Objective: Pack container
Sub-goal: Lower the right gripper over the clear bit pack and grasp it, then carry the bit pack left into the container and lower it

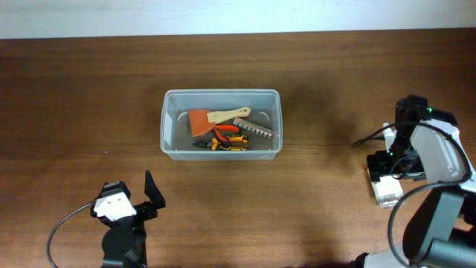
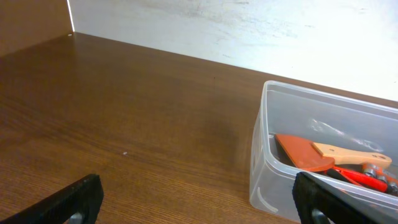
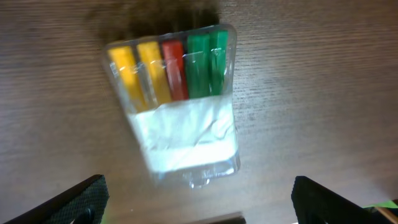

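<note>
Wooden table (image 1: pixel 74 89), container (image 1: pixel 222 153) centred, well apart from marker box (image 3: pixel 177 106).

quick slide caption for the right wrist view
Open right end effector poised over a clear box of yellow, red and green markers lying on the wooden table.

bench (image 1: pixel 312 201): dark brown wood grain, meeting a pale wall along its far edge.
container (image 1: pixel 222 93): clear tub standing flat near the middle of the bench, long sides running left to right.
marker box (image 3: pixel 180 124): small clear pack lying flat at the right, well apart from the container.
</note>
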`<state>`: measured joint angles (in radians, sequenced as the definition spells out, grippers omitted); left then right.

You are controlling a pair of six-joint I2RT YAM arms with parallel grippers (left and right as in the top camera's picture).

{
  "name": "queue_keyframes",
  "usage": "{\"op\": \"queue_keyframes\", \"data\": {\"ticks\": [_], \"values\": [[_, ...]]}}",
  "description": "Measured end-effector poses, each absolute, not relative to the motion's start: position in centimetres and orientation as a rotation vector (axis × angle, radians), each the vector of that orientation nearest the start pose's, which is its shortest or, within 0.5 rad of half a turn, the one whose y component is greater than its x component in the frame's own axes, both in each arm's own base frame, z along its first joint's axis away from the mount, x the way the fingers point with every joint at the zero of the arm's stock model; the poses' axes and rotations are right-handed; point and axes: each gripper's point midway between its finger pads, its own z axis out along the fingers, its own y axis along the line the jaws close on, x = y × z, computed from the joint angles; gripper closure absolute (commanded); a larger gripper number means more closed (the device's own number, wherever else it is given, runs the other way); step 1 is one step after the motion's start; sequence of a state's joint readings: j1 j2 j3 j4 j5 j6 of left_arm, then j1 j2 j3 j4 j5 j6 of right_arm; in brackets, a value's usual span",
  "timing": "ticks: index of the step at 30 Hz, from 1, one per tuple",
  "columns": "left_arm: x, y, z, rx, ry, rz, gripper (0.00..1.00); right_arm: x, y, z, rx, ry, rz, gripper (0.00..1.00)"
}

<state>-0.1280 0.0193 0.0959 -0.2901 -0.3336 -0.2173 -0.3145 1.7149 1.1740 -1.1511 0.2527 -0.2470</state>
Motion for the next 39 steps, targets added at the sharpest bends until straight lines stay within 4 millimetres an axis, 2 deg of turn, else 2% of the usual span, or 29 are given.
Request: {"op": "queue_keyframes", "data": {"ticks": [10, 14, 16, 20, 22, 39], "values": [[23.2, 2.7, 14.7, -0.317, 1.744, 0.048, 0.01, 24.9, -12.7, 2.7, 0.102, 3.364, -0.294, 0.08], [23.2, 2.7, 14.7, -0.317, 1.744, 0.048, 0.01, 24.8, -12.5, 1.5, 0.097, 3.397, -0.267, 0.12], [23.2, 2.7, 14.7, -0.316, 1.744, 0.048, 0.01, 24.9, -12.5, 0.9, 0.100, 3.398, -0.261, 0.15], [23.2, 2.7, 14.7, -0.317, 1.744, 0.048, 0.01, 25.1, -12.5, 0.2, 0.096, 3.406, -0.251, 0.30], [23.2, 2.7, 14.7, -0.317, 1.744, 0.048, 0.01, 25.1, -12.5, 0.1, 0.097, 3.403, -0.251, 0.35], [23.2, 2.7, 14.7, -0.317, 1.744, 0.048, 0.01, 25.3, -12.6, 0.2, 0.073, 3.395, -0.254, 0.47]]}}
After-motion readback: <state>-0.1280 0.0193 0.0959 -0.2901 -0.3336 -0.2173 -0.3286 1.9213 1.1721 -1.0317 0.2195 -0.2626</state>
